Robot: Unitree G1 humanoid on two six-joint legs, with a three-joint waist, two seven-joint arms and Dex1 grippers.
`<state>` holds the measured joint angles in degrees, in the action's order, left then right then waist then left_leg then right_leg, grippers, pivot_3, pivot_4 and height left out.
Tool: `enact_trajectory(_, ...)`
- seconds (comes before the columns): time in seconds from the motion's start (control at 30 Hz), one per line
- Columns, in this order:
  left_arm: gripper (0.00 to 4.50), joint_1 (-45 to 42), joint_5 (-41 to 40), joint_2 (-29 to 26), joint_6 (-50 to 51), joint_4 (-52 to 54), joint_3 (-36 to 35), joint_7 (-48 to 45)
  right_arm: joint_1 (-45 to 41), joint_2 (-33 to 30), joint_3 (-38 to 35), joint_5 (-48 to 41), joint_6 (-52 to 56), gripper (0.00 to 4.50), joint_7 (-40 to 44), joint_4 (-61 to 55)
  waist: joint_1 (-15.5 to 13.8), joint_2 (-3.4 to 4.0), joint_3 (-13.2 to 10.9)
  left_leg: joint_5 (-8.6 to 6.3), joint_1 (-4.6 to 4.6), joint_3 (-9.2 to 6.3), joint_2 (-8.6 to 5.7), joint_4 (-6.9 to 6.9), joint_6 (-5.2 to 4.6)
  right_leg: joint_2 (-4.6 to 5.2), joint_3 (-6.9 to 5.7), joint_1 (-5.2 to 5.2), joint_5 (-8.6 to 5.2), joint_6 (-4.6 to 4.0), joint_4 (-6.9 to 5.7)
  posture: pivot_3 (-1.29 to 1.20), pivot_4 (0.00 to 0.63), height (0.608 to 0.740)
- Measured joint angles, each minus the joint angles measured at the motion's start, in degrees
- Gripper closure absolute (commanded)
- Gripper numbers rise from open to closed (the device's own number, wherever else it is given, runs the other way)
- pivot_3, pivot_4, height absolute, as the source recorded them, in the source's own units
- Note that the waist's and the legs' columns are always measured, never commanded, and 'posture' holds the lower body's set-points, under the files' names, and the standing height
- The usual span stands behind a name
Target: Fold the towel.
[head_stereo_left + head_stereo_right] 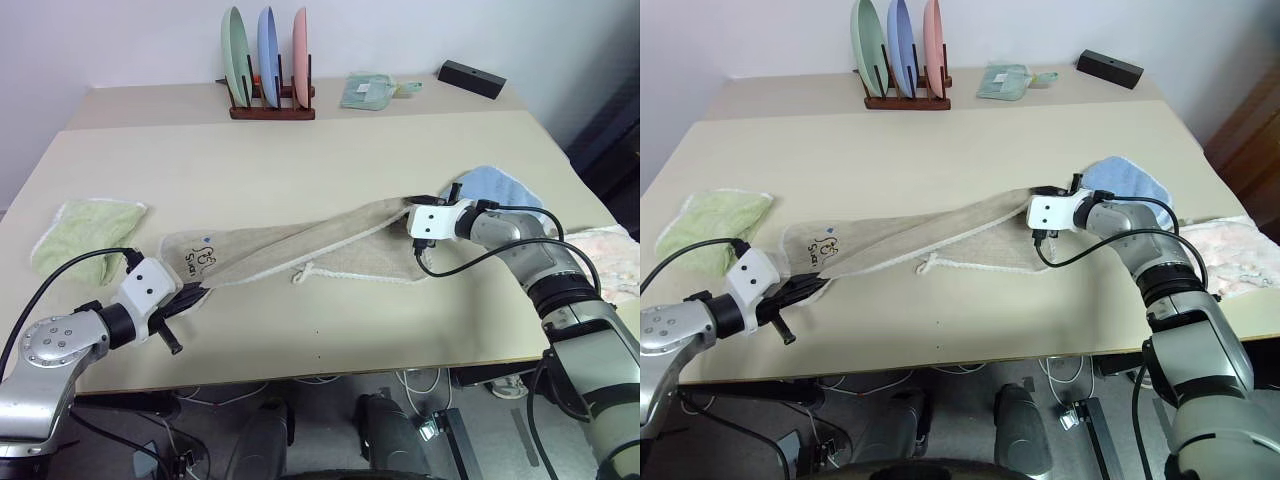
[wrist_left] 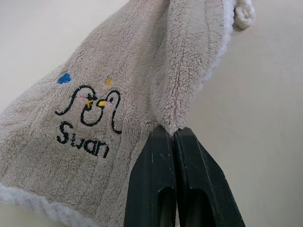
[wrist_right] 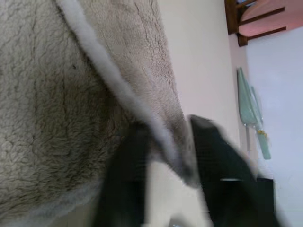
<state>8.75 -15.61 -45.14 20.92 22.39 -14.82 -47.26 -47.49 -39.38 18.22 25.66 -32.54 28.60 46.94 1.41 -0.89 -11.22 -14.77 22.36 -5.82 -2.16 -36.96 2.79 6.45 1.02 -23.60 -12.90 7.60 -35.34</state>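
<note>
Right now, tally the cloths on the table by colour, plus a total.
Beige: 1, the towel
Light green: 1, the green cloth
Light blue: 1, the blue cloth
Pale pink: 1, the pink cloth
Total: 4

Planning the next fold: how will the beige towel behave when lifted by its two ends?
The beige towel is likely floppy: between the left gripper and right gripper it bunches and sags onto the table. Its fluffy pile probably grips well. It seems light.

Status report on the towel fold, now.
Left gripper shut on the towel at its embroidered end. Right gripper straddles the far corner, fingers blurred. Light blue towel lies to the right of that corner.
</note>
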Motion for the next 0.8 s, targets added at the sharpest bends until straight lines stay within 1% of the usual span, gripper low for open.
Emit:
enact_trajectory(0.17,4.50,-0.4,0.6,0.0,-0.5,-0.4,0.0,0.4,1.2,-1.8,-1.4,-1.7,-0.4,4.43,1.1,-4.0,-0.2,0.00,0.0,0.00,0.00,0.00,0.00,0.00,0.00,0.00,0.00,0.01,0.00,0.00,0.00,0.00,0.150,0.740)
enact_trajectory(0.27,4.50,-4.8,1.3,0.5,-0.9,-3.6,-0.1,2.7,1.7,-3.4,-2.7,-2.5,0.1,4.43,1.9,-6.3,-0.4,0.01,0.0,0.01,0.00,-0.02,-0.01,-0.05,0.00,0.00,-0.01,0.03,0.01,-0.01,-0.01,0.00,0.150,0.740)
enact_trajectory(0.37,4.50,-15.7,2.5,0.8,-3.0,-9.8,0.6,5.3,-0.9,-4.0,-4.4,-3.5,1.7,4.43,1.7,-6.8,-0.4,0.03,0.0,0.03,0.00,-0.05,-0.02,-0.10,0.04,-0.02,-0.02,0.04,0.04,-0.03,-0.02,0.00,0.150,0.740)
enact_trajectory(0.5,4.50,-35.6,5.9,2.2,-8.1,-23.8,3.3,9.5,-11.3,-4.0,-5.5,-3.3,3.4,4.43,-0.6,-4.1,-0.2,0.07,-0.1,0.06,0.01,-0.05,-0.03,-0.04,0.08,-0.02,-0.03,-0.02,0.06,-0.01,-0.03,0.00,0.150,0.740)
enact_trajectory(0.57,4.50,-49.0,8.2,4.6,-12.1,-35.9,4.9,13.1,-18.3,-4.0,-5.5,-1.7,4.1,4.43,-4.1,0.7,-0.3,-0.01,-0.1,0.11,0.16,-0.07,-0.04,-0.05,0.18,-0.02,-0.05,-0.19,0.07,0.00,-0.10,0.00,0.150,0.740)
enact_trajectory(0.67,4.50,-63.2,9.4,5.4,-17.2,-47.8,4.9,16.8,-26.1,-4.0,-5.5,-0.9,4.2,4.43,-7.6,4.9,-0.1,-0.03,-0.1,0.27,0.43,0.01,-0.06,0.02,0.46,0.02,-0.02,-0.50,0.08,0.02,-0.02,0.00,0.150,0.740)
enact_trajectory(0.73,4.50,-69.4,9.2,5.1,-20.1,-52.7,4.3,17.3,-29.5,-4.1,-5.8,-1.3,3.7,4.43,-8.0,6.2,0.4,-0.02,-0.1,0.27,0.57,0.17,-0.06,0.18,0.46,0.08,-0.02,-0.75,0.07,0.07,0.02,0.00,0.150,0.740)
enact_trajectory(0.8,4.50,-70.0,8.4,3.8,-20.8,-53.3,4.2,15.0,-29.8,-4.3,-6.6,-3.1,3.0,4.43,-5.9,5.9,1.2,-0.01,-0.1,0.27,0.54,0.34,-0.06,0.47,0.46,0.17,-0.02,-0.82,0.09,0.14,0.03,0.00,0.150,0.740)
